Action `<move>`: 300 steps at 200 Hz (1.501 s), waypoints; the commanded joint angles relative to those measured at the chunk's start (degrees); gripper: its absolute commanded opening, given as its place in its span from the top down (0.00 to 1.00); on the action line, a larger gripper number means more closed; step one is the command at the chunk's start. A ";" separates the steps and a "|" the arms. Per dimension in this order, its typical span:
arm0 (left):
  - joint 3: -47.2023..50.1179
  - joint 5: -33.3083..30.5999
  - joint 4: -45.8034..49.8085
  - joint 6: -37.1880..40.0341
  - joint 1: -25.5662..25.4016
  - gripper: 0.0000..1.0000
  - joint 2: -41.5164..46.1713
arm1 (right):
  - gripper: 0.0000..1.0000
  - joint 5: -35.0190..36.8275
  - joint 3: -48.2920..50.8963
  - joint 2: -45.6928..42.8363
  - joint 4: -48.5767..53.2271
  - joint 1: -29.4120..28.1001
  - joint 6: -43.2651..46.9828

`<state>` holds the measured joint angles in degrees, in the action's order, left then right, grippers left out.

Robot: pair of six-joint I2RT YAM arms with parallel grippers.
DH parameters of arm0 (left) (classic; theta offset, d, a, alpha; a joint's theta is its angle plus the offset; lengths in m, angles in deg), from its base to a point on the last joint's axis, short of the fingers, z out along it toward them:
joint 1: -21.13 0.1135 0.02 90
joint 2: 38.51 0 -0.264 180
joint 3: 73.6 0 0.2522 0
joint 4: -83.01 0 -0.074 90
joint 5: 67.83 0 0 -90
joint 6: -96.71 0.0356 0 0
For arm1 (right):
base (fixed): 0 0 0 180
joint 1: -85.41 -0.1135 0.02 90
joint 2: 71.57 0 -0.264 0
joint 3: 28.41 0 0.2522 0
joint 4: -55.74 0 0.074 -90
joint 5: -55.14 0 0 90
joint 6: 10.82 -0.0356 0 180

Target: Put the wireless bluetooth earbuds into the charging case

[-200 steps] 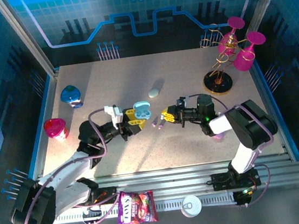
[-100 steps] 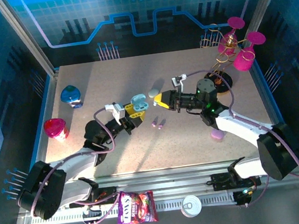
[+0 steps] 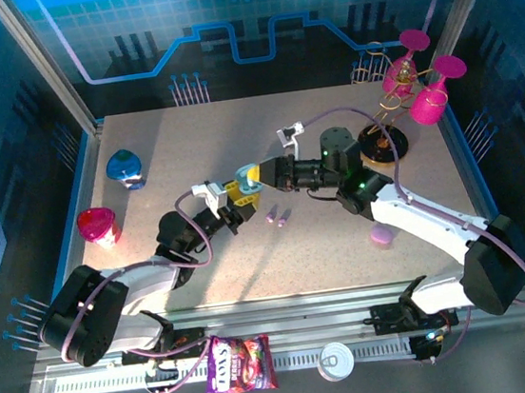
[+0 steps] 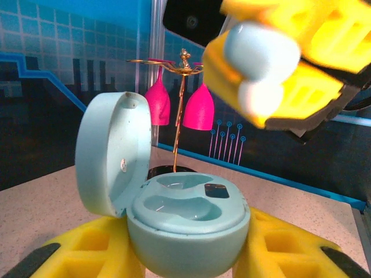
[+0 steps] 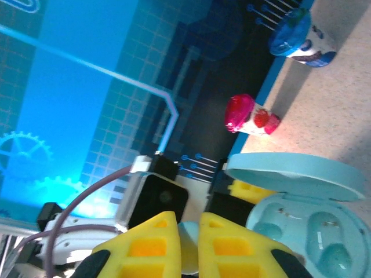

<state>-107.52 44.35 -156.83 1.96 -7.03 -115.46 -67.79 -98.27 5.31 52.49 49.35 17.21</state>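
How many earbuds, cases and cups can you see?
Earbuds: 3 (two purple earbuds on the table, one pale earbud in the right gripper)
Cases: 2 (blue case open in the left gripper, purple case on the table)
Cups: 2 (blue cup, pink cup)
Total: 7

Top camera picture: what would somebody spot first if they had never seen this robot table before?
Probably the two yellow-fingered hands close together mid-table. The left hand grips an open light blue charging case, and the right hand holds a pale earbud just above it. After that, the bright pink glasses hanging on a gold stand at the table's far right corner.
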 commanded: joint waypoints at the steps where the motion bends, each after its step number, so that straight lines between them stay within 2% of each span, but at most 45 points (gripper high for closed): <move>1: -0.67 -1.47 -1.10 2.27 -0.59 0.68 1.93 | 0.91 4.68 -2.65 1.53 6.02 -2.10 4.50; 83: -0.14 -1.71 -0.93 2.56 -1.19 0.68 3.44 | 0.91 10.37 -3.15 2.35 11.58 -4.24 7.44; 137: 0.10 -0.73 -1.29 2.73 -1.37 0.68 3.71 | 0.91 11.65 -3.90 3.41 11.47 -5.16 7.50; 202: -0.10 -0.47 -1.67 2.82 -1.58 0.67 3.07 | 0.89 15.92 -3.52 0.84 14.51 -5.26 9.72; 261: -0.10 -0.42 -2.47 2.38 -1.89 0.68 2.13 | 0.87 16.41 -2.89 1.02 11.66 -5.30 8.81; 300: -0.91 -0.47 -2.00 2.37 -1.89 0.68 2.55 | 0.86 14.87 -4.67 1.95 14.57 -5.46 10.07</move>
<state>-107.06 42.38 -153.66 3.88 -8.14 -114.08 -53.67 -101.66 6.67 63.87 44.48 25.71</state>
